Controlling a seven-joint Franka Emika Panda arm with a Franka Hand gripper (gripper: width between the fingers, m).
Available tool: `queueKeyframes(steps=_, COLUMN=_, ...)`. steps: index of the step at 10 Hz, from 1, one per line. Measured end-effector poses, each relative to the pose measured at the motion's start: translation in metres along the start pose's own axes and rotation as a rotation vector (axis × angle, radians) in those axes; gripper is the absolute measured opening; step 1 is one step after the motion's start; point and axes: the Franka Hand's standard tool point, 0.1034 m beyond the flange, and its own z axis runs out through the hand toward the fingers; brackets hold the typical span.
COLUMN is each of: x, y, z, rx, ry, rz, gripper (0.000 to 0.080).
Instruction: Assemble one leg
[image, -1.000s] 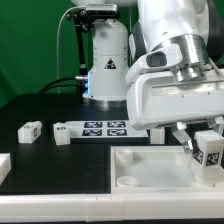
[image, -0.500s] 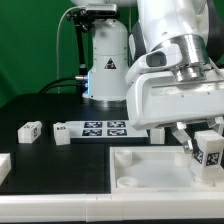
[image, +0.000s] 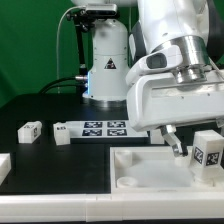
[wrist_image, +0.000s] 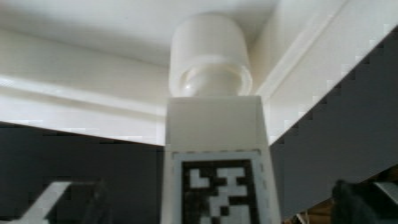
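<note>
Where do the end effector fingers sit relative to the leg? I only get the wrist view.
Observer: In the exterior view, one finger of the end effector stands apart from the leg, with a gap between them.
Operator: Where's the leg standing?
Observer: Upright at the white panel, at its end on the exterior view's right.
Operator: Other loose parts?
Observer: A small white block and a second block lie to the exterior view's left of the marker board.

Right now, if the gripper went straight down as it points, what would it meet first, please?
Probably the leg, which stands inside the open gripper; depth is unclear.
</note>
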Motion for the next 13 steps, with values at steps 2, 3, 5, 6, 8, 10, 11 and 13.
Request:
queueKeyframes(steps=2, x=0.000, y=0.000, z=0.000, rx=0.000, ry=0.000, rz=0.000, gripper=0.0648)
queueKeyframes(steps=3, x=0.000, y=0.000, z=0.000, rx=0.000, ry=0.000, rz=0.000, gripper=0.0648)
queueKeyframes(steps=5, x=-0.001, y=-0.001, z=0.001, rx=0.003, ry=-0.010, rz=-0.001, gripper=0.0649)
queueKeyframes(steps=6, x=-0.001, y=-0.002, z=0.001, rx=0.011, ry=-0.041, rz=-0.003, gripper=0.0649)
queueKeyframes(steps=8, x=0.005, y=0.006, z=-0.002, rx=0.015, ry=-0.088, rz=-0.004, gripper=0.0649)
queueKeyframes(steps=10, x=0.009, y=0.000, z=-0.010, rx=0.065, ry=-0.313, rz=0.010, gripper=0.0649)
queueKeyframes(steps=11, x=0.011, y=-0.002, z=-0.013, rx=0.090, ry=-0.439, rz=0.020, gripper=0.0649)
queueKeyframes(steps=13, x=0.017, y=-0.005, z=-0.015, rx=0.125, ry=-0.576, rz=0.022, gripper=0.0649)
